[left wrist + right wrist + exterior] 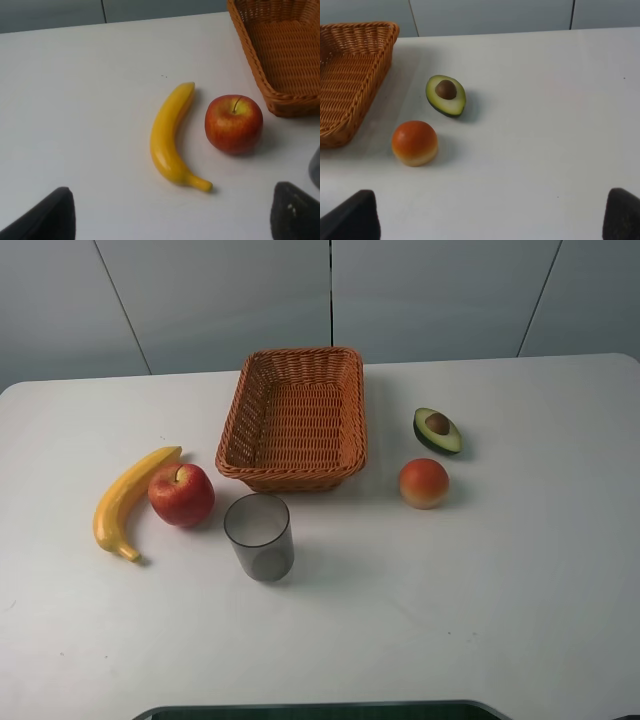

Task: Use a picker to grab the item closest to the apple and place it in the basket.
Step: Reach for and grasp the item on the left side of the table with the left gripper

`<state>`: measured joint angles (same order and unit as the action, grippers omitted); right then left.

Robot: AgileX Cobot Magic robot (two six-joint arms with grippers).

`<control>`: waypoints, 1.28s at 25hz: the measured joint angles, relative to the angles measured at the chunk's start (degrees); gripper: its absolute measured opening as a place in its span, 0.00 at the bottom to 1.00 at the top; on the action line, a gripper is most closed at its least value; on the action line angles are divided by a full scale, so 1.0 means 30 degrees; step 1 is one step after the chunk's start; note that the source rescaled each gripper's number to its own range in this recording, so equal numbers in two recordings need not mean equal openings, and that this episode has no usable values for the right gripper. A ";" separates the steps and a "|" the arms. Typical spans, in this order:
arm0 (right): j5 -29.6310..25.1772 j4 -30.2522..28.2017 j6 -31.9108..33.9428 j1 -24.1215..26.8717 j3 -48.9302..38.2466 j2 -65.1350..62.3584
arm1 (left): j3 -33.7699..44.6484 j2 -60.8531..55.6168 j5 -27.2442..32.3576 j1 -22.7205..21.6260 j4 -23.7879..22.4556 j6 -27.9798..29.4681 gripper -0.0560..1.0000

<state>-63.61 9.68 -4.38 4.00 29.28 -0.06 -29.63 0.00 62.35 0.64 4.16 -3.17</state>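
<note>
— Banana (pixel 125 502) is the target, agreed? From the high camera it lies on the left of the table (pixel 450 620), just beside the apple (pixel 181 494).

— Agreed. The cup (pixel 259 537) is the next nearest thing, on the apple's other side, in front of the basket (pixel 300 480). The avocado half (pixel 437 430) and the round orange fruit (pixel 424 483) sit well apart on the right, beyond the basket. No arm shows in this view.

— Left wrist view?

— The left gripper (pixel 172 217) is spread wide and holds nothing. The banana (pixel 170 140) lies ahead of it, with a narrow gap to the apple (pixel 233 123).

— That gap worries me. I think 1 finger coming down on that side could knock the apple and set it rolling. The skin looks smooth and curved too, so an off-centre grip might let it swivel.

— And the carry could clip the basket rim (pixel 280 95) or the cup.

— Right wrist view?

— The right gripper (pixel 492 215) is also wide apart and empty. It faces the avocado half (pixel 446 95) and the orange fruit (pixel 415 143), out of the way.
</note>
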 joint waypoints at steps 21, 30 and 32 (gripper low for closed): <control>0.0000 0.0000 0.0000 0.0000 0.0000 0.0000 | 0.0000 0.0000 0.0000 0.0000 0.0000 0.0000 1.00; 0.0000 0.0000 0.0000 0.0000 0.0000 0.0000 | 0.0000 0.0000 0.0000 0.0000 0.0000 0.0000 1.00; 0.0000 0.0000 0.0000 0.0000 0.0000 0.0000 | 0.0000 0.0000 0.0000 0.0000 0.0000 0.0000 1.00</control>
<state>-63.61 9.68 -4.38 4.00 29.28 -0.06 -29.63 0.00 62.35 0.64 4.16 -3.17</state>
